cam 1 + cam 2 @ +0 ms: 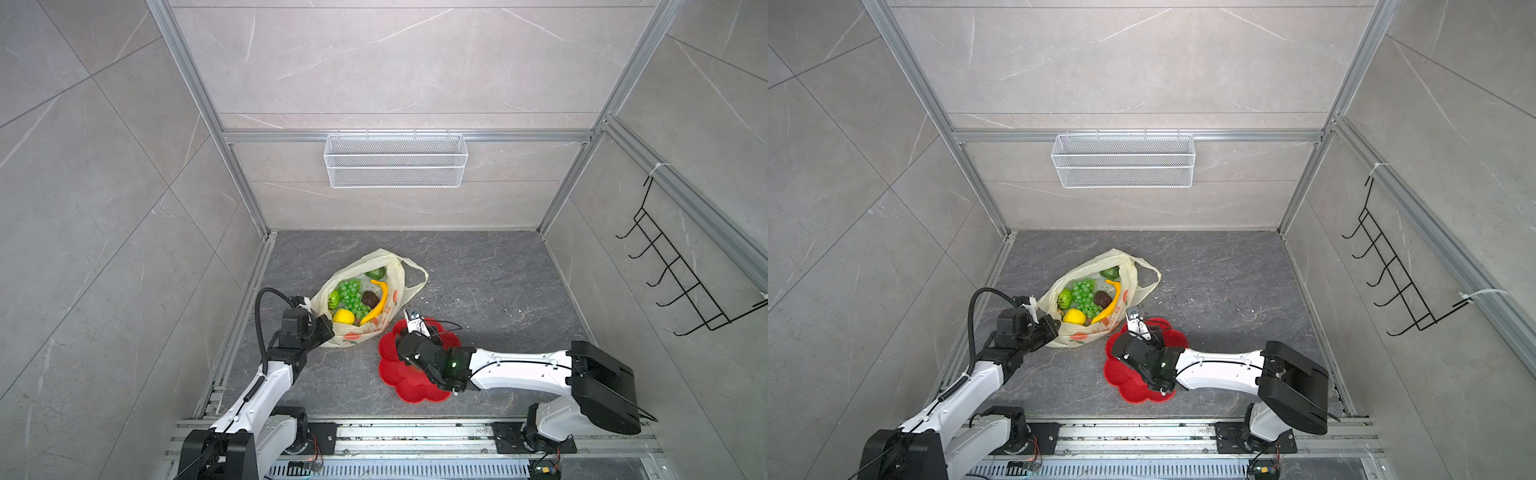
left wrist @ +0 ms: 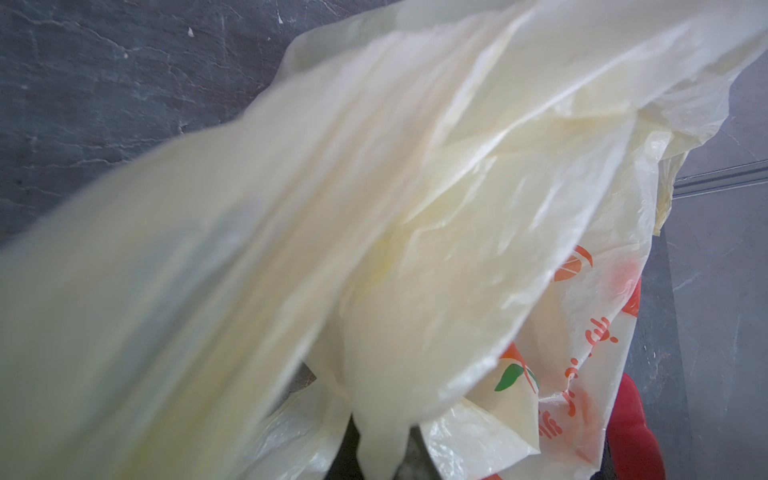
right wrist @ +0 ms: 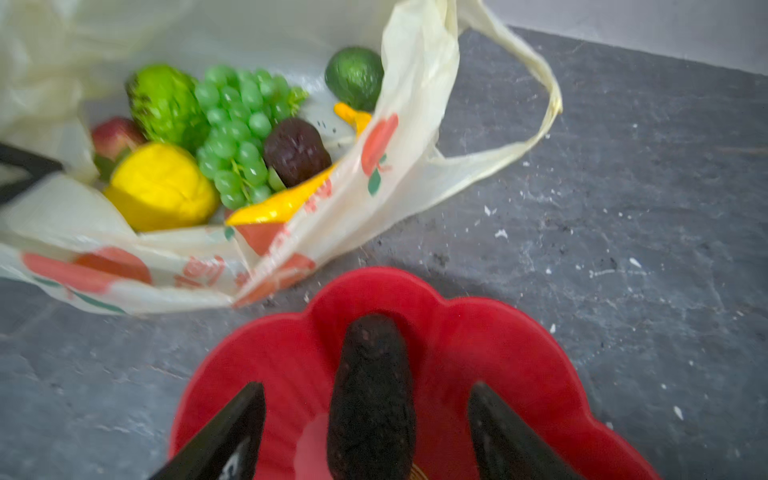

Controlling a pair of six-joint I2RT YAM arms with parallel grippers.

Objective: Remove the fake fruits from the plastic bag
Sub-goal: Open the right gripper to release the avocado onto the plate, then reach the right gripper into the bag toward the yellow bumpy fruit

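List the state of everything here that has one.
Plastic bag, mouth open, lying on the table, rim pinched by the left gripper.
Left gripper, shut on the plastic bag.
Right gripper, open above the plate.
Dark piece, out of the bag, on the plate.
Grapes, in the bag.
Banana, in the bag.
Lemon, in the bag.
Wire basket, empty.

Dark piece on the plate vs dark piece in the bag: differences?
Place: the plate piece lies on the red plate, outside the plastic bag; the bag piece sits inside, beside the green grapes.
Shape: the plate piece is long and tapered, the bag piece rounder.
Gripper: the open right gripper straddles the plate piece, untouched; no gripper is at the bag piece.
Both dark brown.
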